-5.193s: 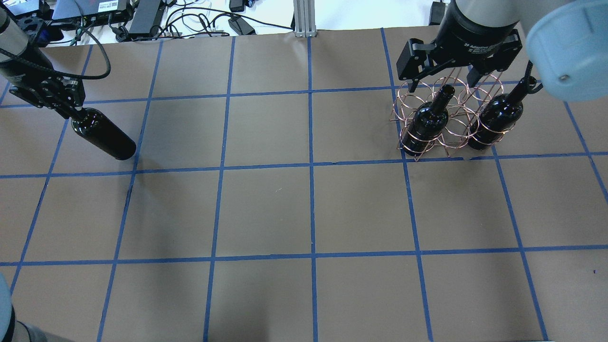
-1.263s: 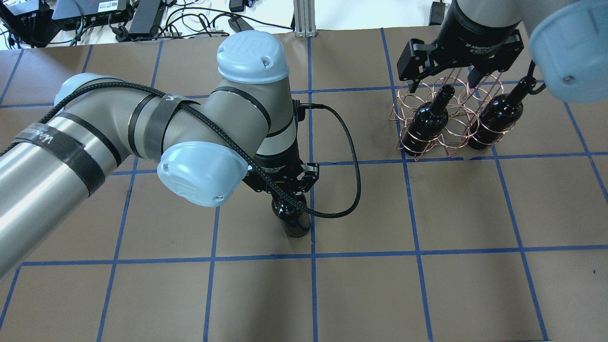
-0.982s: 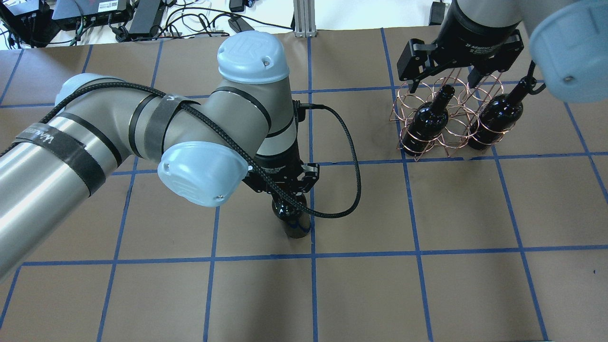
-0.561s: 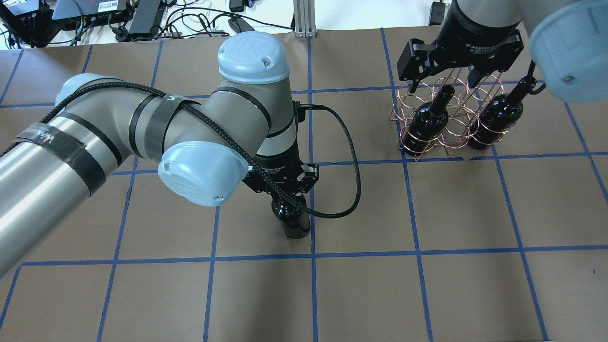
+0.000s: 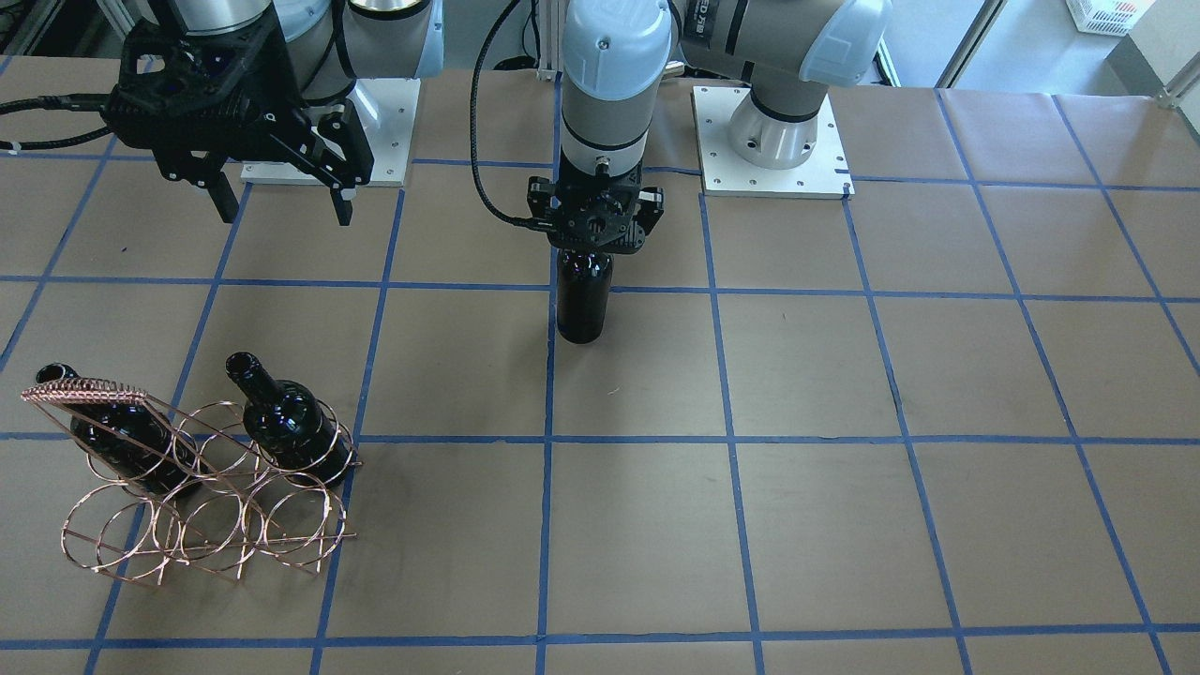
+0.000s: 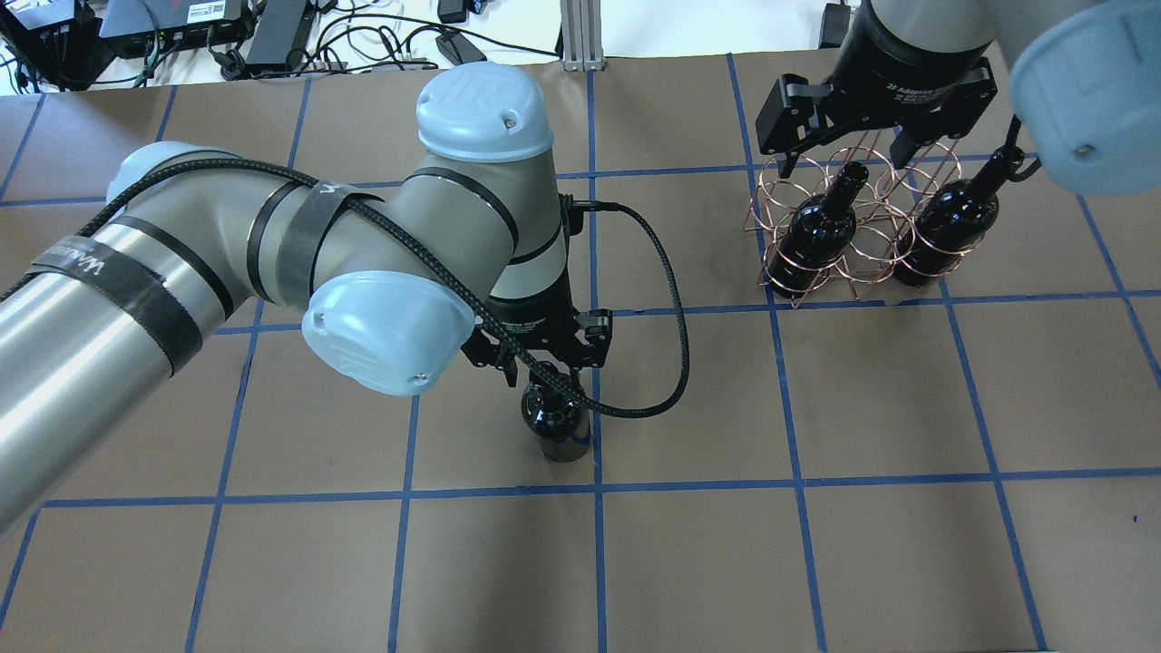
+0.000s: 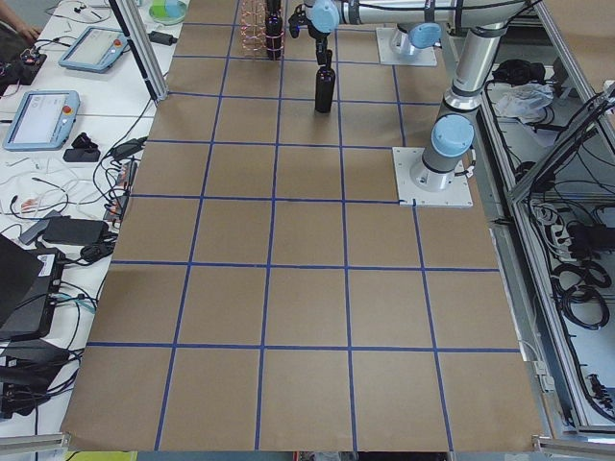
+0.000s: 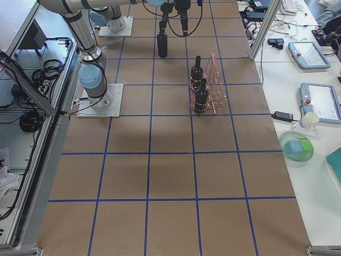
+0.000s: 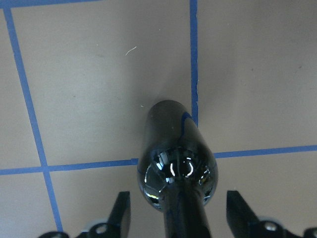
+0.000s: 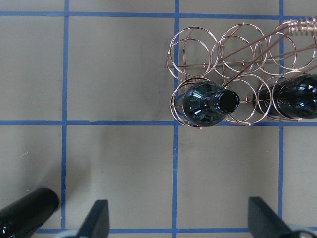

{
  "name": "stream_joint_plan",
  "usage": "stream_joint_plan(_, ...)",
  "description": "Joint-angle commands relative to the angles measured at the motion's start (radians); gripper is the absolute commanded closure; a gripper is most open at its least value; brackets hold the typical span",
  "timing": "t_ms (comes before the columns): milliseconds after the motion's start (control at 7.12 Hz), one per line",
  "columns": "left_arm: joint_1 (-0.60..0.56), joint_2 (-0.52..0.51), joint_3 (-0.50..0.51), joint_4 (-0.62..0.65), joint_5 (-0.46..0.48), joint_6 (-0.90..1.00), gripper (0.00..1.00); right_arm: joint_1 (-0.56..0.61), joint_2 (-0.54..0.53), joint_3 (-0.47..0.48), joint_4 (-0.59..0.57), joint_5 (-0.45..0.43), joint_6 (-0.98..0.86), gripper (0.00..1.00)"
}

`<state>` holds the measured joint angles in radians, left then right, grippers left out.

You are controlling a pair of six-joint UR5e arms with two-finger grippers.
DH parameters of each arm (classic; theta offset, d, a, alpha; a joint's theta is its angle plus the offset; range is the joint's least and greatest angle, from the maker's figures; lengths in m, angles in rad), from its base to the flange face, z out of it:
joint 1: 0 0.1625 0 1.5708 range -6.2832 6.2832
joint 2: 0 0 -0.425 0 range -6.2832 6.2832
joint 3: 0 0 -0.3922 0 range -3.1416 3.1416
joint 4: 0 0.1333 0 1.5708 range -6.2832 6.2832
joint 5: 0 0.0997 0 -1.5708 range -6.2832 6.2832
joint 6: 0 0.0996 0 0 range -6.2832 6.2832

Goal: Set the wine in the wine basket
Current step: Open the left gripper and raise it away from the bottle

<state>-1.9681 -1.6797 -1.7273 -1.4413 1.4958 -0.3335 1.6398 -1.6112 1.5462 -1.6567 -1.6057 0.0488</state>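
A near-black wine bottle [image 6: 555, 422] stands upright on the table's middle, also in the front view [image 5: 581, 300] and the left wrist view [image 9: 176, 158]. My left gripper [image 6: 542, 358] is open straight above it, its fingers [image 9: 121, 215] wide of the neck on both sides and apart from it. The copper wire wine basket [image 6: 853, 227] stands at the right with two bottles [image 10: 210, 104] [image 10: 297, 96] in its front loops. My right gripper [image 6: 848, 159] hangs open and empty above the basket [image 5: 202, 506].
Brown paper with a blue tape grid covers the table [image 6: 689, 562]. The left arm's black cable [image 6: 676, 336] loops beside the standing bottle. Cables and electronics [image 6: 272, 32] lie past the far edge. The arm bases [image 5: 778, 141] stand at the robot's side.
My left arm carried the bottle from the far left to the middle and stood it upright. Since 0.6 s ago its jaws have spread off the neck. The right arm has not moved.
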Motion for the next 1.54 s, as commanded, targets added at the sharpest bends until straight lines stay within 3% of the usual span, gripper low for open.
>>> stream_joint_plan(0,0.0,0.006,0.052,-0.014,-0.011,0.001,0.0,0.0,-0.001,0.0,0.0,-0.005,0.0,0.0)
stream_joint_plan(281,0.04,0.021,0.183,-0.079,-0.005,0.004,0.0,0.002,-0.003,0.0,0.002,-0.006,0.0,0.0)
stream_joint_plan(561,0.215,0.028,0.253,-0.128,0.0,0.042,0.0,0.002,-0.003,0.002,0.0,0.006,0.014,0.0)
stream_joint_plan(982,0.43,0.043,0.304,-0.128,0.006,0.382,0.0,0.04,0.007,0.015,-0.015,0.01,0.084,0.0)
stream_joint_plan(1263,0.538,0.045,0.295,-0.128,0.068,0.401,0.0,0.247,0.09,0.003,-0.037,0.001,0.418,0.0)
stream_joint_plan(1404,0.566,0.046,0.295,-0.128,0.119,0.413,0.0,0.355,0.15,0.0,-0.108,-0.003,0.577,0.0)
